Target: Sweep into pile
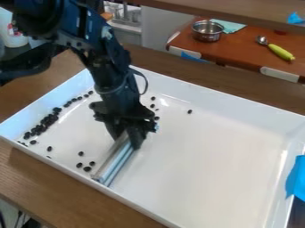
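Note:
The black gripper hangs over the left-centre of a white tray, shut on a silvery-blue bar that slants down to the tray's near side. Dark bean-like pieces lie clustered in a band along the tray's left wall. A few more sit left of the bar near the front wall, among them a dark piece close to it. Behind the gripper and to its right are several scattered ones, with a lone piece farthest right.
The tray's raised walls surround the work area, with blue tape over its right wall. On the reddish-brown table behind stand a metal pot and a spoon with a green-yellow handle. A wooden beam crosses the top right.

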`<state>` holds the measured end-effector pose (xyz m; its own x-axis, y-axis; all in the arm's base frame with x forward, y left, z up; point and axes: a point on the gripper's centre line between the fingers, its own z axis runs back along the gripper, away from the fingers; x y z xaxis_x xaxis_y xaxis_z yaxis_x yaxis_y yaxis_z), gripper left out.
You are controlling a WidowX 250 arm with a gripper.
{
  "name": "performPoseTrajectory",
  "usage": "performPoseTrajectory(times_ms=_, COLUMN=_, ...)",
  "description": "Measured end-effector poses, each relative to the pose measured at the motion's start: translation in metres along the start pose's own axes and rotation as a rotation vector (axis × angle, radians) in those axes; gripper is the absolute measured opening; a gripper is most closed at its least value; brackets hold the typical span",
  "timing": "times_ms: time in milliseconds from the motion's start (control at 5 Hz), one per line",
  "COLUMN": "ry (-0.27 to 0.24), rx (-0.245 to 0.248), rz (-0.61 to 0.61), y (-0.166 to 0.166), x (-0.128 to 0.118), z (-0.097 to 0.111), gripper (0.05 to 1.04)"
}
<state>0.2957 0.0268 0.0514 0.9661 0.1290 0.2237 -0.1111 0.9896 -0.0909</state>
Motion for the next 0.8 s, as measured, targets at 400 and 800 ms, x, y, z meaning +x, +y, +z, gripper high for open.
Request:
performPoseTrajectory(times_ms=400, ry=-0.005, rx=0.042, rz=-0.010, y=0.042, x=0.009, z=0.001, gripper=0.376)
performPoseTrajectory(times_ms=800, ry=-0.023, rx=0.100, rz=-0.064, y=0.089, x=0.013, z=0.004, gripper=0.376)
